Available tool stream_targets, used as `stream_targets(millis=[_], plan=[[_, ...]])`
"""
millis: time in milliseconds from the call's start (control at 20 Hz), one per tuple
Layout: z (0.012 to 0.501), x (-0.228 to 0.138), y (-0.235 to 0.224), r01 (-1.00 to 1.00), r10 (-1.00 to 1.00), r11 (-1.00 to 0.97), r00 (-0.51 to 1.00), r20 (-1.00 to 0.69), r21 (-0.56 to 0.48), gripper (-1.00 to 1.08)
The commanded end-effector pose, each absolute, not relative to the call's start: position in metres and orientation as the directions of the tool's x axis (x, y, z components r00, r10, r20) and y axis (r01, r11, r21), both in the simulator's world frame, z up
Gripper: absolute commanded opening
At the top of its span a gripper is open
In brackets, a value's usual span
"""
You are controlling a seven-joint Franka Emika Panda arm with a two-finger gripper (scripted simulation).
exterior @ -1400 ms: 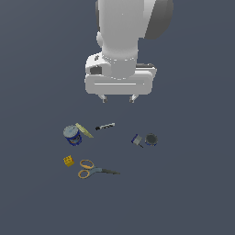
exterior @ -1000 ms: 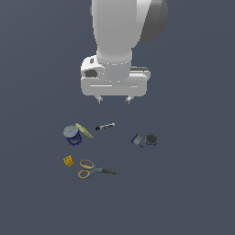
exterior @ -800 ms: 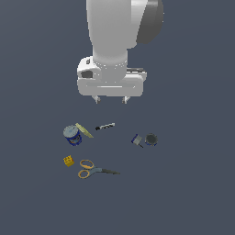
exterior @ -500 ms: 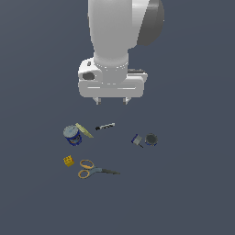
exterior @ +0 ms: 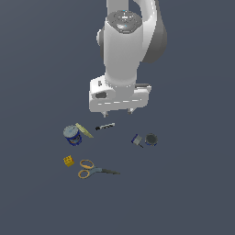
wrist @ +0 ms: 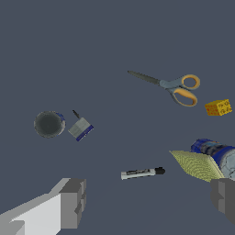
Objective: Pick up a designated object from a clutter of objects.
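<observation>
The designated blue piece [exterior: 137,140] with a pale grey-white face lies on the floor beside the dark round disc [exterior: 151,139]; it also shows in the wrist view [wrist: 81,128], next to the disc [wrist: 49,124]. My gripper [exterior: 118,111] hangs open and empty above the floor, over the black-and-white marker [exterior: 105,126], up and to the exterior view's left of the blue piece. Its two fingers [wrist: 72,203] show wide apart in the wrist view. The rest of the clutter lies to the exterior view's left.
A blue can [exterior: 72,135] and a tan flat strip [exterior: 84,130] lie together at the exterior view's left. A yellow cube [exterior: 69,161] and orange-handled scissors [exterior: 92,169] lie below them. The wrist view shows the marker [wrist: 142,172], scissors [wrist: 170,85] and cube [wrist: 217,107].
The gripper has drifted a little toward the exterior view's right and slightly lower. Its jaws stay open. The objects on the floor have not moved.
</observation>
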State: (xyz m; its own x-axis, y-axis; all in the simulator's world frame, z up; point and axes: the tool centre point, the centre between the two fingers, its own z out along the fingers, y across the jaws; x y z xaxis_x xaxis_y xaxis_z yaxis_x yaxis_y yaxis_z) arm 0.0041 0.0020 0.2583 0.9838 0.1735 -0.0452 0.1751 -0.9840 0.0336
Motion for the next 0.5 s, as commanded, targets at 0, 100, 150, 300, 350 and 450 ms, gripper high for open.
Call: stream_targets(millis=[0, 100, 150, 300, 350, 450], plan=[[0.239, 0.008, 0.012, 0.244, 0.243, -0.969, 0.969, -0.045, 0.035, 1.00], [0.221, 0.011, 0.022, 0.309, 0.307, -0.950, 0.951, -0.043, 0.034, 1.00], [0.211, 0.013, 0.027, 0.344, 0.342, -0.938, 0.939, -0.043, 0.034, 1.00], [0.179, 0.015, 0.046, 0.452, 0.451, -0.892, 0.892, -0.039, 0.031, 1.00], [0.169, 0.016, 0.052, 0.487, 0.486, -0.873, 0.873, -0.038, 0.029, 1.00], [0.148, 0.015, 0.064, 0.553, 0.552, -0.833, 0.833, -0.034, 0.025, 1.00]])
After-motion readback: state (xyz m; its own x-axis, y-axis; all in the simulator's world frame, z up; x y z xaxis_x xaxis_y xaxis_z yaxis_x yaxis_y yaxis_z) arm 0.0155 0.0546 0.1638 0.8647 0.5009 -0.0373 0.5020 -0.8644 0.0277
